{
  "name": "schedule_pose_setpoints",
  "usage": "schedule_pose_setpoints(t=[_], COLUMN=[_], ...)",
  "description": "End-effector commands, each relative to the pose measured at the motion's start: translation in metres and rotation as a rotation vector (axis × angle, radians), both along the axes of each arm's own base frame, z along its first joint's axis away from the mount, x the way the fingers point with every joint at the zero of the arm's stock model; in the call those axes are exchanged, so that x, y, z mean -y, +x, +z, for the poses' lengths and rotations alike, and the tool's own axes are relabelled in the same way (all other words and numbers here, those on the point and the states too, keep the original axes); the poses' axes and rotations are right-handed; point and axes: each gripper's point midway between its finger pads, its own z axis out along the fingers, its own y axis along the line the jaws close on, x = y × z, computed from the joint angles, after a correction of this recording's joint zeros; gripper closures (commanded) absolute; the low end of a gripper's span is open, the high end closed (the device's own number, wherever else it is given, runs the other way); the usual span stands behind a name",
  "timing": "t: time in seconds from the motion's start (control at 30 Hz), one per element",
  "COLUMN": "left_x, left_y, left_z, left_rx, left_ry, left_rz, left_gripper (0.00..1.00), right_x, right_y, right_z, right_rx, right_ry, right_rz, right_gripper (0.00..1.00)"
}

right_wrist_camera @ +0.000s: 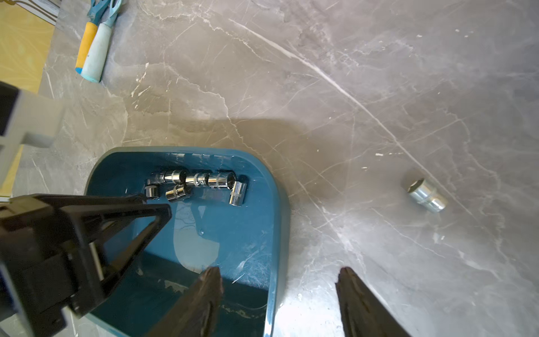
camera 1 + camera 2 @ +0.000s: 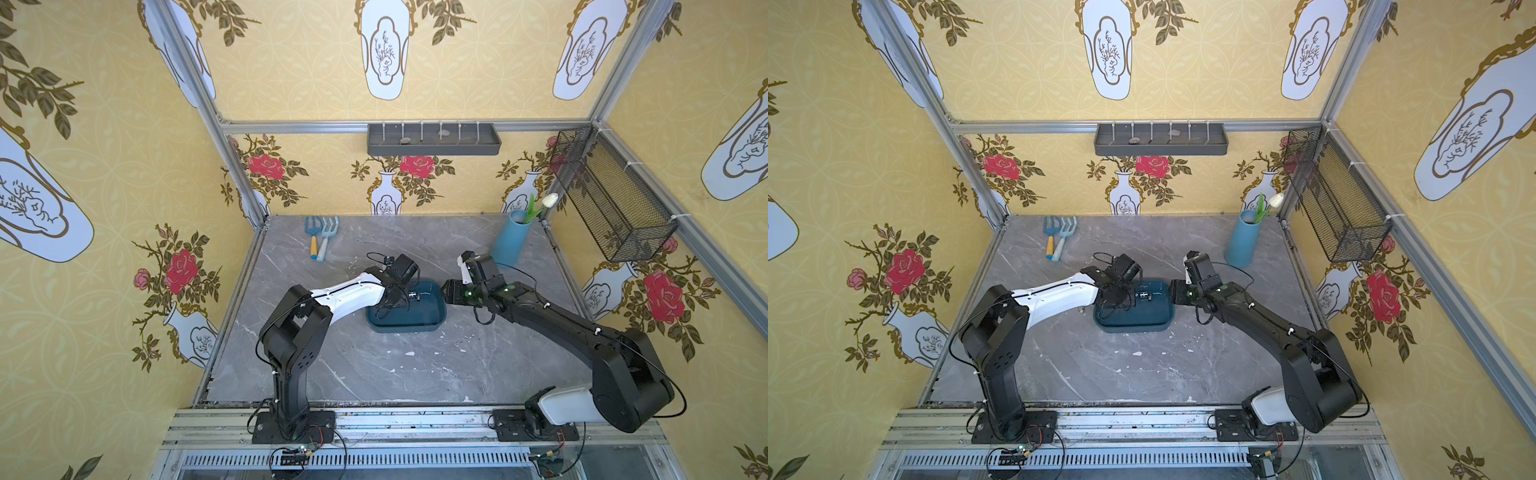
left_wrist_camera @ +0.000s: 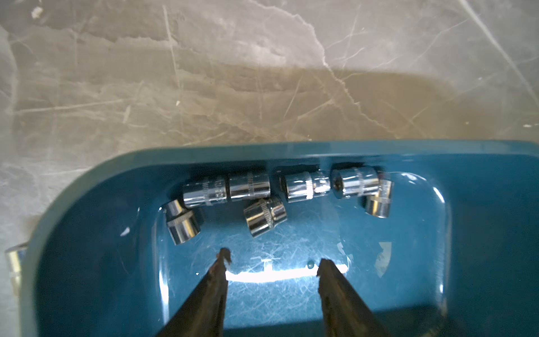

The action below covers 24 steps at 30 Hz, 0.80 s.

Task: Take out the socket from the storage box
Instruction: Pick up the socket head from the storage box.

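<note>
7 chrome sockets (image 3: 249, 186) lie on their sides along 1 wall of the storage box (image 3: 481, 204). The nearest socket (image 3: 265, 216) lies just ahead of the left gripper (image 3: 274, 261), whose jaws are apart and empty. The right gripper (image 1: 280, 274) is also apart and empty, at the box rim. The sockets are probably hard, slippery steel that rolls easily, so it seems best to pinch across the knurled band.

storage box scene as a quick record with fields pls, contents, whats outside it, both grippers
storage box: upright on the table
sockets in box: seven chrome ones, lying clustered along one wall
sockets outside: two, lying on the table, apart from the box
left gripper: open, empty, over the box floor, short of the cluster
right gripper: open, empty, straddling the box's wall
</note>
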Motion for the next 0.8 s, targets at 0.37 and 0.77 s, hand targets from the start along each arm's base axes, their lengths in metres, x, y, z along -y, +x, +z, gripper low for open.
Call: schedule_pose_setpoints(t=[0.37,0.77], left_x=[0.002,0.001], left_y=[0.008,0.015], left_z=[-0.024,-0.034], left_rx=[-0.010,-0.003], left_ry=[0.031,0.066], left_rz=[0.030,0.038], left_gripper=[0.47,0.48], right_x=[-0.001,-0.001], right_y=[0.002,0.000], right_z=[0.005,0.002], right_rx=[0.022,0.016], right_ry=[0.022,0.020], right_rz=[-0.011,-0.011], right_gripper=[0.31,0.31])
